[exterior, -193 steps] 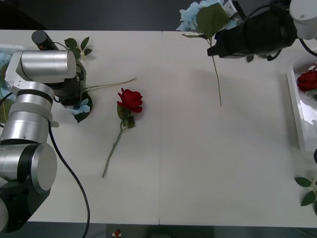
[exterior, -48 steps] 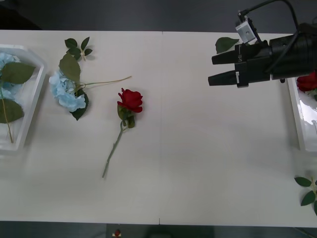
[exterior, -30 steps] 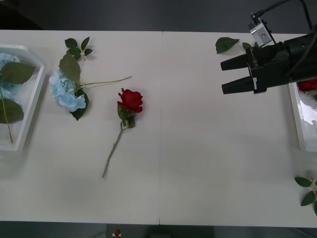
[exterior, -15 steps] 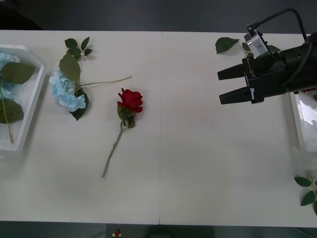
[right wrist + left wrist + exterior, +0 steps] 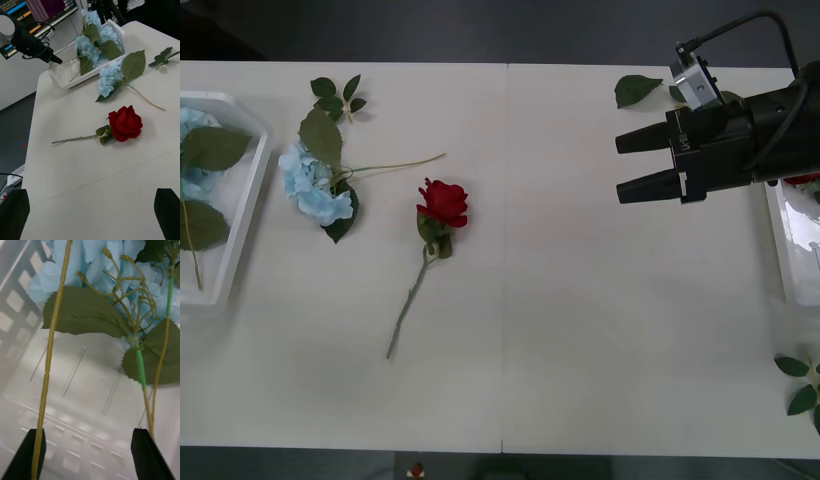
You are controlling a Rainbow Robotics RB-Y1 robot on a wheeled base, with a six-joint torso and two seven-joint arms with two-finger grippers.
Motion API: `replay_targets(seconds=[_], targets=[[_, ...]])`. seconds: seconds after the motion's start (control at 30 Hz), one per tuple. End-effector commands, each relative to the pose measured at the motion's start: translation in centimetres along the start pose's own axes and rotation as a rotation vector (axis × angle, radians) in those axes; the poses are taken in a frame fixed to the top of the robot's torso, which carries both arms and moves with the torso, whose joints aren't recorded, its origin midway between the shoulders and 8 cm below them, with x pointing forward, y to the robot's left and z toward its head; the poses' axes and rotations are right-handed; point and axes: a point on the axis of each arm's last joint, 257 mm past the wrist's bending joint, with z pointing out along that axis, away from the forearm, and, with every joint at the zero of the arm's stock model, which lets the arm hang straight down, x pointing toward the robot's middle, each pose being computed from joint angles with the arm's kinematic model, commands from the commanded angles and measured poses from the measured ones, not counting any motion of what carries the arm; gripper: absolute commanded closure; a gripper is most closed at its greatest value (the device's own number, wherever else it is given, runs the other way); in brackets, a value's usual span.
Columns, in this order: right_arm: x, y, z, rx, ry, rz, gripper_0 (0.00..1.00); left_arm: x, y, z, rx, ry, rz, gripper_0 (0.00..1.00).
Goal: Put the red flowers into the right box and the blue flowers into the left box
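Right two-finger black gripper above the right part of the white table, near the far edge, pointing toward the table's centre; fingers spread wide, holding nothing, touching nothing. In the right wrist view, own black fingertips at both lower corners, wide apart, with bare table between.

Left gripper inside the shallow white translucent ridged left box, fingers set wide, nothing clamped between them; one thin yellow-green stem running past one fingertip, contact not determinable.

Single deep-red artificial rose on a long green stem lying flat on the table left of centre, bloom toward the far side, stem end toward the near edge; well apart from the right gripper. Pale sky-blue fluffy flower cluster with large green leaves lying on the table just beside the left box, outside its rim. Further pale blue blooms inside the left box. Shallow white translucent right box at the right table edge, a trace of red bloom within, mostly hidden behind the right arm.

Bloomless green leaf sprig near the far-left edge; loose green leaf beside the right gripper; green leaves at the near-right edge
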Motion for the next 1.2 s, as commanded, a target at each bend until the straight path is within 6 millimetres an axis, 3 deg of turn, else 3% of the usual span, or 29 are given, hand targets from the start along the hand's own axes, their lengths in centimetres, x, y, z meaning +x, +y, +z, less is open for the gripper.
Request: replay_targets(seconds=[0.03, 0.23, 0.33, 0.43, 0.67, 0.93, 1.2], targets=[[-1.4, -0.1, -1.0, 0.014, 0.007, -0.032, 0.04, -2.4, -0.5, -4.6, 0.030, 0.007, 0.015, 0.24], [-1.5, -0.1, -1.0, 0.017, 0.005, -0.033, 0.04, -3.0, -4.9, -9.5, 0.064, 0.083, 0.082, 0.22], [-1.7, -0.4, -0.9, 0.025, -0.002, -0.034, 0.03, -3.6, -7.1, -10.9, 0.061, 0.095, 0.055, 0.22], [-1.9, -0.5, -0.6, 0.030, -0.011, -0.033, 0.04, -4.2, -9.5, -10.9, 0.047, 0.105, 0.039, 0.21], [-1.9, -0.6, -0.5, 0.032, -0.015, -0.032, 0.03, -4.6, -16.1, -7.8, 0.010, 0.140, -0.108, 0.22], [-1.1, -0.4, 0.2, 0.027, -0.002, -0.020, 0.03, -3.4, -25.0, -2.3, -0.001, 0.187, -0.452, 0.22], [-1.2, -0.2, 0.3, 0.024, -0.004, -0.025, 0.04, -2.8, -31.0, 0.8, -0.054, 0.179, -0.782, 0.22]])
